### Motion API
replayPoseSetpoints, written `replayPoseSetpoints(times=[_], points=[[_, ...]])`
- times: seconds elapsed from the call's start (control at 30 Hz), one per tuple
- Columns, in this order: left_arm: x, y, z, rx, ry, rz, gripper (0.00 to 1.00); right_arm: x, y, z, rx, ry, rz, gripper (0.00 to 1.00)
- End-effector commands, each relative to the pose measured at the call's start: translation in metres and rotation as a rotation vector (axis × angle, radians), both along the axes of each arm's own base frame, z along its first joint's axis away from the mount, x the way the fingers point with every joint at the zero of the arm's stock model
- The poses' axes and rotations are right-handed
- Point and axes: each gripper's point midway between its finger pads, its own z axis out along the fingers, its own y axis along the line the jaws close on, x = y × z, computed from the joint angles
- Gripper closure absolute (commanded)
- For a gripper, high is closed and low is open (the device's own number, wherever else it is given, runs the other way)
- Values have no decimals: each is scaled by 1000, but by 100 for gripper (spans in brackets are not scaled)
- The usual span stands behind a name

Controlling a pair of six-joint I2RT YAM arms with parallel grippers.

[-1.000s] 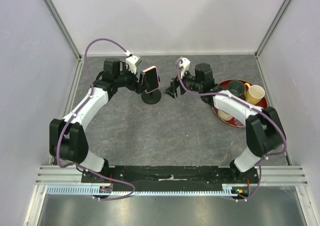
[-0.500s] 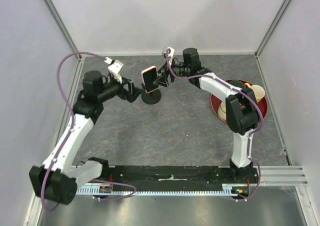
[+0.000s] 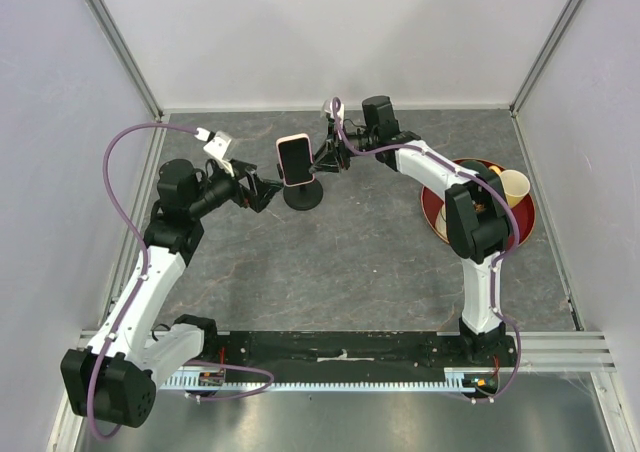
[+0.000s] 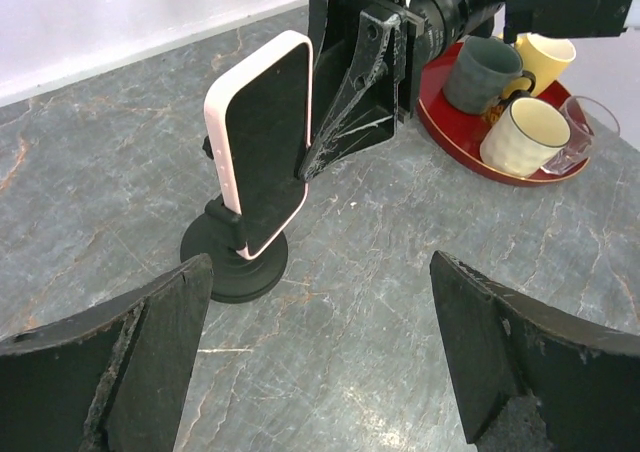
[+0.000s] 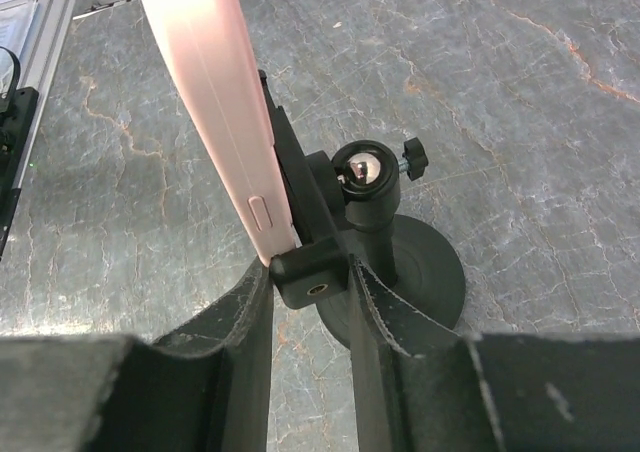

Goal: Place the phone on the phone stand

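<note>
Moved: left gripper [image 4: 320,262] has backed off the phone [image 4: 265,142], which it was beside a second ago; right gripper [image 5: 308,272] has come in behind it and narrowed.
Phone: seated in the cradle [image 5: 310,290] of the stand [image 4: 235,262], on end, leaning back, screen toward the left arm.
Left gripper: spread wide, well apart from the phone, holding nothing.
Right gripper: pinching the cradle, a finger against each side, just below the phone's edge.
Risk: a twist or tug from this pinch could swivel the ball joint [image 5: 358,167] or tip the small-based stand, so the phone slides out. This is unlikely even if the arm moves before letting go.
Right wrist only: pink side edge, ball joint, thumbscrew [image 5: 412,155].
Left wrist only: black screen, tray [image 4: 450,137] of cups [image 4: 515,137] behind.
</note>
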Motion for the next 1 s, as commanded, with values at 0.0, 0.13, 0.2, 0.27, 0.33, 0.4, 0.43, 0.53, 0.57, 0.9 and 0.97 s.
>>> replayPoseSetpoints(times=[0.0, 0.13, 0.2, 0.27, 0.33, 0.4, 0.43, 0.53, 0.57, 0.9, 0.97], points=[[-2, -4, 21, -56, -53, -24, 5, -7, 10, 21, 83, -69, 66, 82], [-3, -5, 20, -63, -45, -28, 5, 7, 7, 23, 96, -105, -82, 97], [-3, -6, 20, -68, -43, -33, 6, 15, 6, 23, 107, -102, -133, 100], [-3, -6, 20, -71, -38, -32, 6, 26, 4, 20, 116, -88, -214, 100], [-4, -6, 19, -73, -38, -33, 7, 41, 0, 30, 157, -147, -293, 100], [-5, -7, 19, -75, -38, -39, 7, 53, -2, 32, 167, -172, -343, 100], [-5, -6, 19, -76, -37, -36, 7, 63, -1, 35, 172, -184, -360, 100], [-5, -8, 18, -80, -33, -44, 8, 82, 0, 26, 156, -165, -371, 100], [-5, -8, 18, -81, -30, -46, 8, 91, 0, 40, 175, -192, -369, 100], [-6, -12, 16, -99, -15, -69, 10, 130, 4, 18, 91, -232, -275, 100], [-6, -13, 16, -99, -15, -74, 10, 134, 6, 20, 104, -235, -232, 100]])
